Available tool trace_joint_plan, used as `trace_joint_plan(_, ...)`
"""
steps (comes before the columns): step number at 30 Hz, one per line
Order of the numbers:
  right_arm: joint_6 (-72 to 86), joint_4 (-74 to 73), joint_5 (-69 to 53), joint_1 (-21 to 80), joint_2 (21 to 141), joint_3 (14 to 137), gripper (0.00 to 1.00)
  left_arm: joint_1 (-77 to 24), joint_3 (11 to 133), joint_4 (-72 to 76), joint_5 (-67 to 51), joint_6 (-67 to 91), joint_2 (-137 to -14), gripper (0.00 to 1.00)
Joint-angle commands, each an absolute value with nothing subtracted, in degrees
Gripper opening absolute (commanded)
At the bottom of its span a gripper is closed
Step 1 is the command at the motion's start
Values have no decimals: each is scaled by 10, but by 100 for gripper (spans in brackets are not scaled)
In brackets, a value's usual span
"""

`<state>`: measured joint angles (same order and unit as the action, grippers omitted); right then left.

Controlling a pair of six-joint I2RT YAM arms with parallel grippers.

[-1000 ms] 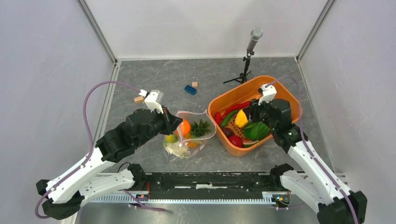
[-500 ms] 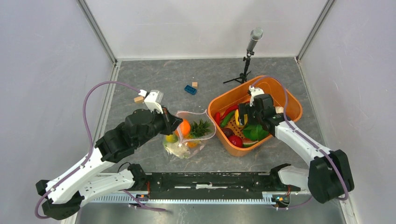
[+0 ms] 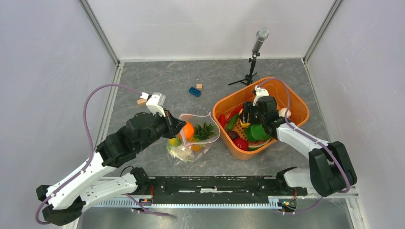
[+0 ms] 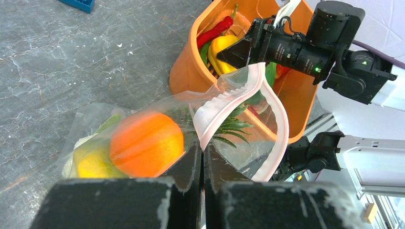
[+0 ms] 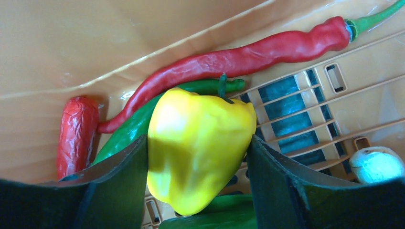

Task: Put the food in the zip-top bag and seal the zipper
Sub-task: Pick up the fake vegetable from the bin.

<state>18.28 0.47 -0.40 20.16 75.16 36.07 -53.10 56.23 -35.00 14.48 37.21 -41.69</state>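
- The grey table (image 3: 157, 81) carries everything.
- The orange basket (image 3: 292, 98) sits right of centre, holding the loose food: leafy greens (image 3: 260, 132), red pieces and chillies.
- The zip-top bag (image 3: 184, 153) lies just left of the basket, its mouth gaping toward it. Its pink zipper (image 4: 282, 124) curls upward, unsealed.
- The left gripper (image 4: 201, 145) has its fingers pressed together on the bag's rim at the zipper, holding the mouth up.
- The right gripper (image 5: 197, 143) reaches into the basket, its jaws clamping either side of the yellow pepper (image 5: 200, 119).
- An orange (image 4: 145, 143), a pineapple (image 3: 205, 130) and a yellow fruit (image 4: 93, 164) are inside the bag.
- A red chilli (image 5: 248, 55) and a green one (image 5: 129, 129) lie left of the pepper.
- A blue brick (image 3: 194, 91) rests farther back.
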Motion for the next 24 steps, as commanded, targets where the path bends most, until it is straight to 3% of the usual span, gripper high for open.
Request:
trace_joint_plan(1, 184, 63, -16, 200, 711, 344, 60, -530, 561, -334, 145, 371, -412, 3)
trace_joint_plan(7, 177, 72, -18, 200, 611, 308, 47, -530, 562, -334, 144, 371, -414, 3)
trace_joint_plan(17, 161, 64, -63, 199, 465, 308, 48, -530, 563, -328, 135, 372, -422, 3)
trace_joint_plan(24, 166, 68, -256, 201, 400, 361, 48, -530, 567, -327, 134, 373, -423, 3)
